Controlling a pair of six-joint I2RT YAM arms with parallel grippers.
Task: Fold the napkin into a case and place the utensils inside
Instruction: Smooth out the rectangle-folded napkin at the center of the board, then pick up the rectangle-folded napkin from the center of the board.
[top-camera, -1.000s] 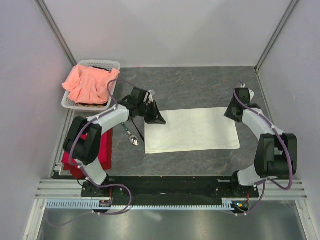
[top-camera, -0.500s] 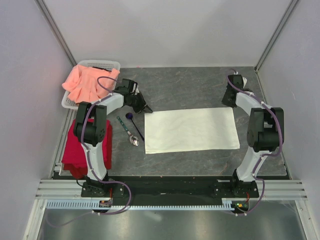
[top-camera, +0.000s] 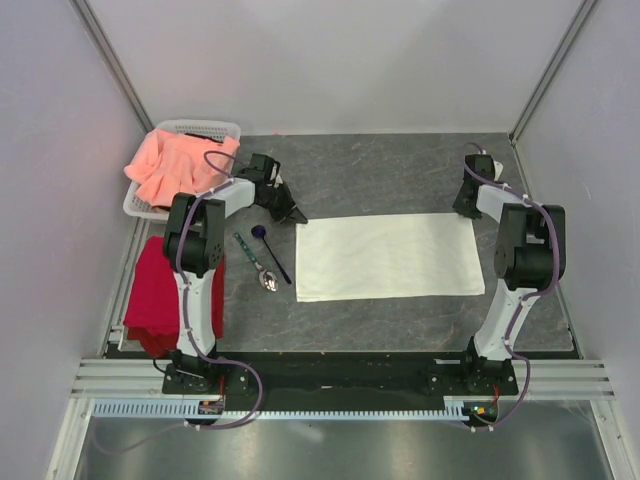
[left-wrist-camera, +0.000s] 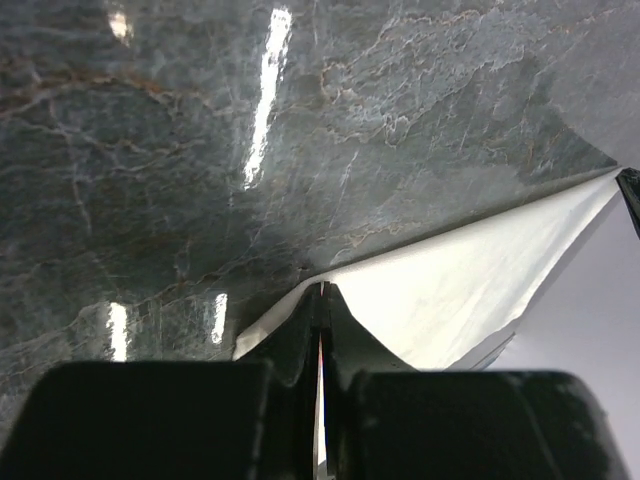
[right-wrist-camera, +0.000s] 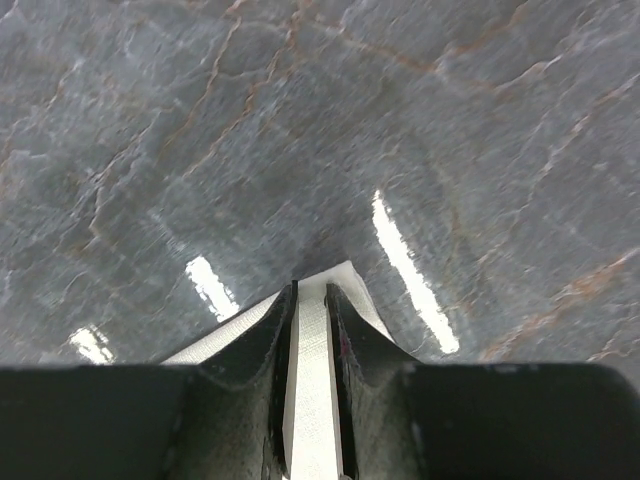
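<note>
The cream-white napkin (top-camera: 390, 257) lies flat on the grey table as a wide rectangle. My left gripper (top-camera: 296, 216) is at its far left corner and is shut on that corner, as the left wrist view shows with the gripper (left-wrist-camera: 322, 292) pinching the napkin (left-wrist-camera: 460, 280). At the far right corner my right gripper (top-camera: 467, 209) is shut on the cloth; in the right wrist view the gripper (right-wrist-camera: 312, 292) has the napkin (right-wrist-camera: 316, 390) between its fingers. Two utensils lie left of the napkin: a spoon (top-camera: 267, 281) and a round-headed purple piece (top-camera: 270, 250).
A white basket (top-camera: 222, 129) holding a salmon-pink cloth (top-camera: 175, 165) stands at the back left. A red cloth (top-camera: 150, 295) lies along the left edge. Enclosure walls rise close on the left, right and back.
Both grippers closed on the napkin's far corners. Both arms moved down and slightly toward the back and the napkin slid slightly to the right. The utensils stayed put.
</note>
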